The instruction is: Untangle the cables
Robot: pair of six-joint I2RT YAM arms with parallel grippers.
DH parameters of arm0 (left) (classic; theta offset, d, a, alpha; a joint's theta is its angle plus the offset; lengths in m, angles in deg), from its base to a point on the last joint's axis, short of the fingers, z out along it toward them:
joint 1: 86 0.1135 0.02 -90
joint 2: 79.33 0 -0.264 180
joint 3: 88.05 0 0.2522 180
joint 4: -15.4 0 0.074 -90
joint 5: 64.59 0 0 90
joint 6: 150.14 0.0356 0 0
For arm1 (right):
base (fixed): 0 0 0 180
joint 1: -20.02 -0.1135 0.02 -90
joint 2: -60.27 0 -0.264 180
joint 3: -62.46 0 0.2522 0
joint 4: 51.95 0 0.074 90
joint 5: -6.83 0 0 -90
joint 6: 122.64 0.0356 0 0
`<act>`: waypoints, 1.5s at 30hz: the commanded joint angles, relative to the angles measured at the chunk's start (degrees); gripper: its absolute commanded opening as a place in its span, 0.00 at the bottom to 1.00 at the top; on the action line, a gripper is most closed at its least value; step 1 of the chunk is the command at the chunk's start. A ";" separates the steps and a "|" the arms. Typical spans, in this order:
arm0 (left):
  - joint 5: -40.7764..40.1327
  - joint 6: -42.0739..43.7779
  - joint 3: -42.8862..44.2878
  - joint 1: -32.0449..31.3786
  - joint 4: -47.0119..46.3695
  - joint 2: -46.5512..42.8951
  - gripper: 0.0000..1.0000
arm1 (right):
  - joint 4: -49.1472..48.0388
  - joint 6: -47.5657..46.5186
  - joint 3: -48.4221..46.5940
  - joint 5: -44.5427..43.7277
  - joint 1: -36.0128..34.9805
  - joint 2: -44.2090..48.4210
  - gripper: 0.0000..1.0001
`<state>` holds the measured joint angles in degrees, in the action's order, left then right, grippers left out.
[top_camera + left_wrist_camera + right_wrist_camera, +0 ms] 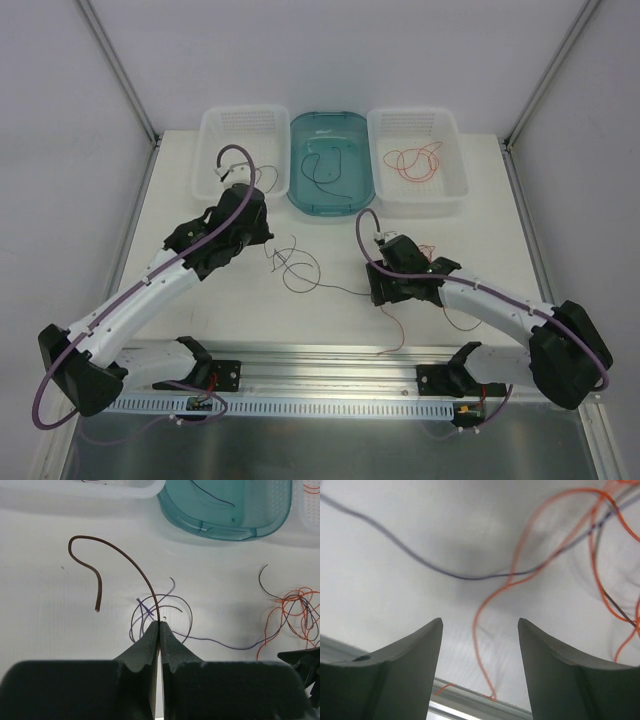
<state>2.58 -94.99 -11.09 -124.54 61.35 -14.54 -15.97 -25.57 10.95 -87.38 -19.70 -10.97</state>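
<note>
My left gripper [160, 623] is shut on a dark brown cable [125, 555], which arcs up from the fingertips and curls back down to a free end at the left. Just beyond the tips, a loose tangle of dark and black-blue cables [175, 600] lies on the table; in the top view this tangle [296, 268] sits mid-table, right of the left gripper [268, 238]. My right gripper [480, 621] stands open low over the table. A red-orange cable [520, 555] runs between its fingers without touching them, crossed by a black-blue cable [445, 572]. A red-orange strand [398, 330] trails toward the front rail.
Three bins stand at the back. The left white basket [240, 150] is beside a teal tub [345, 192] holding a dark cable, and the right white basket [452, 170] holds red-orange cables. A metal rail [320, 365] runs along the near edge, and frame posts stand at both sides.
</note>
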 commanded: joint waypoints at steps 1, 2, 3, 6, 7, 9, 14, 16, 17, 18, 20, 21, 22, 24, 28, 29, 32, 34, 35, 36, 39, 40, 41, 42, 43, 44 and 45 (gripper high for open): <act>1.91 2.77 1.84 0.14 2.44 -1.42 0.00 | -1.81 -3.37 -5.22 2.25 -4.91 4.96 0.66; 2.00 2.86 2.01 0.14 2.53 -1.86 0.00 | -2.52 -3.90 -5.83 3.49 -5.62 5.58 0.66; 1.39 2.77 1.93 0.14 2.62 -2.30 0.00 | -3.05 -4.52 -6.88 5.24 -6.93 6.63 0.67; 0.94 2.86 2.19 0.14 2.97 -3.88 0.00 | -6.56 -6.63 -8.38 12.19 -9.22 6.74 0.69; 1.81 3.03 2.45 0.14 3.06 -4.06 0.00 | -7.44 -6.72 -8.73 13.60 -9.84 6.12 0.69; 3.05 3.03 3.59 0.14 3.41 -4.50 0.00 | -10.69 -6.63 -9.17 16.16 -11.42 4.19 0.69; 3.41 4.96 7.36 0.14 4.99 -6.26 0.00 | -15.96 -7.51 -11.63 17.56 -12.39 -6.26 0.68; 2.53 7.15 9.74 0.14 6.39 -6.35 0.00 | -17.03 -7.42 -12.77 17.04 -12.39 -9.34 0.67; 1.22 7.77 12.45 0.14 7.27 -6.17 0.00 | -17.38 -7.60 -13.04 16.08 -12.39 -11.88 0.67; 0.60 8.56 13.69 0.14 8.41 -6.08 0.00 | -17.64 -7.69 -13.30 15.64 -12.39 -12.95 0.67; -1.94 10.59 16.94 0.14 9.38 -6.00 0.00 | -17.73 -8.47 -14.88 14.67 -12.39 -16.10 0.67; -3.17 11.90 18.00 0.14 10.17 -6.00 0.00 | -17.74 -8.56 -15.41 14.58 -12.39 -17.08 0.67; -4.06 12.43 19.93 0.14 10.44 -6.08 0.00 | -18.08 -8.91 -15.85 14.40 -12.31 -18.04 0.67; -6.68 14.27 21.69 0.14 10.97 -6.08 0.00 | -18.00 -9.44 -17.34 13.97 -12.39 -20.86 0.66; -10.91 16.92 26.00 0.14 11.50 -6.26 0.00 | -18.43 -10.58 -19.37 15.36 -12.48 -24.82 0.65; -11.27 17.36 26.53 0.22 11.58 -6.43 0.00 | -18.96 -10.85 -19.72 16.07 -12.66 -25.52 0.65; -12.50 18.50 28.29 0.22 11.76 -6.52 0.00 | -19.58 -11.38 -21.04 18.53 -13.36 -28.24 0.63; -12.85 18.85 28.82 0.22 11.93 -6.79 0.00 | -19.58 -11.73 -22.88 19.41 -13.97 -30.35 0.61; -13.12 18.94 29.00 0.22 11.85 -6.96 0.00 | -19.67 -11.99 -23.58 19.67 -13.98 -30.88 0.60; -13.64 19.12 28.91 0.22 11.94 -7.05 0.00 | -19.58 -12.08 -24.63 20.29 -14.15 -32.28 0.60; -15.05 19.56 29.00 0.14 11.94 -7.40 0.00 | -19.41 -12.17 -26.66 21.08 -14.24 -33.96 0.51; -15.49 19.64 29.00 0.22 12.02 -7.40 0.00 | -19.41 -12.08 -26.84 21.08 -14.24 -34.83 0.47; -15.66 19.73 29.08 0.22 11.94 -7.49 0.00 | -19.32 -12.17 -27.02 21.17 -14.24 -35.10 0.41; -15.84 19.82 29.17 0.22 11.94 -7.66 0.00 | -19.14 -12.17 -27.10 21.26 -14.24 -35.19 0.33; -16.19 20.00 29.35 0.22 11.94 -7.67 0.00 | -18.97 -12.17 -26.93 20.91 -14.24 -35.02 0.19; -16.89 20.26 29.35 0.22 11.94 -7.58 0.00 | -18.27 -12.34 -26.84 20.82 -14.33 -34.76 0.12; -17.24 20.52 29.52 0.22 12.11 -7.58 0.00 | -16.78 -12.78 -26.67 20.56 -14.24 -34.14 0.07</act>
<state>-11.47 -76.66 16.23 -124.54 73.19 -21.40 -34.07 -37.24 -14.19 -67.82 -33.85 -45.88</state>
